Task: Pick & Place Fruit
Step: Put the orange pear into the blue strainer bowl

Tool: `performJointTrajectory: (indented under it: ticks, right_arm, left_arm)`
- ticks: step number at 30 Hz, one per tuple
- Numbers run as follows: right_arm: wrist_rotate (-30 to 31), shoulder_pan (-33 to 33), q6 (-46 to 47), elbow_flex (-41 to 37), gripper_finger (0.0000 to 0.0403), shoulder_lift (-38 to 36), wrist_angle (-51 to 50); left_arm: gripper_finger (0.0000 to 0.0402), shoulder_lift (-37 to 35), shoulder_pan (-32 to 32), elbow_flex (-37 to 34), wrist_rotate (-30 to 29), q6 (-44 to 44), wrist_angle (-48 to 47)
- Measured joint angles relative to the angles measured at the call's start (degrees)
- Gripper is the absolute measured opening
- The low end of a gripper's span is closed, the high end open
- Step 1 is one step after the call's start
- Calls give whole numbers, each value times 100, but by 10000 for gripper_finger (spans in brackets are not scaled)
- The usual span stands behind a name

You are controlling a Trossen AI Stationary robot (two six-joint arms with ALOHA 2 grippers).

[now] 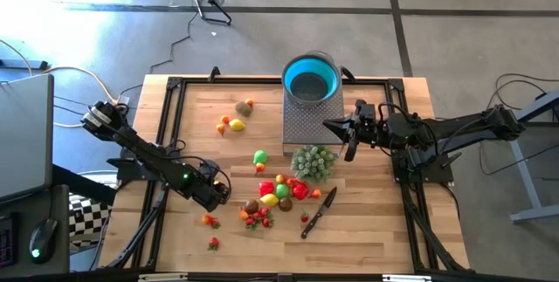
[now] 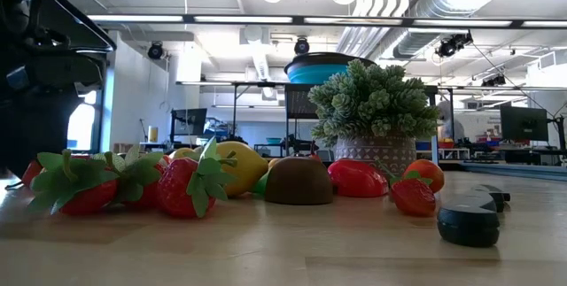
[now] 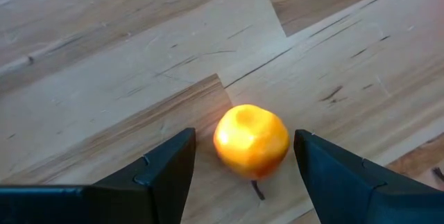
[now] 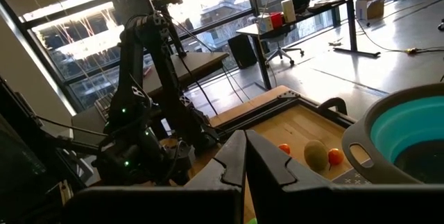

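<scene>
Orange fruit on table — between left fingers, untouched.

Pale butcher-block wood bench under me: smooth, matt, grain visible. Small orange plastic fruit: glossy, slightly dimpled. My left gripper: dark matt plastic fingers. Blue bowl: smooth, satin plastic.

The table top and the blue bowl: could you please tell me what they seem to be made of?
Table top: wood, apparently butcher-block, matte; joined planks and grain show. Blue bowl: looks like soft plastic or silicone with a grey rim, smooth; hard to say which.
</scene>
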Motion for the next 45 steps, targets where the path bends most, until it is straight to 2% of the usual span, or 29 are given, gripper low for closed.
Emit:
performJointTrajectory:
  ticks: [5,14,19,37,45]
  right_arm:
    - [-1,0,0,0,2,0,-2]
    - [-1,0,-9,0,2,0,1]
    - [-1,0,-13,0,2,0,1]
    - [-1,0,-15,0,2,0,3]
    - [-1,0,-4,0,2,0,5]
  left_arm:
    - [234,0,0,0,0,-89,0]
    - [173,7,2,-2,7,-134,-17]
    - [154,7,2,-2,9,-170,-1]
    - [149,7,2,4,22,-169,-2]
    - [149,11,2,380,83,40,-272]
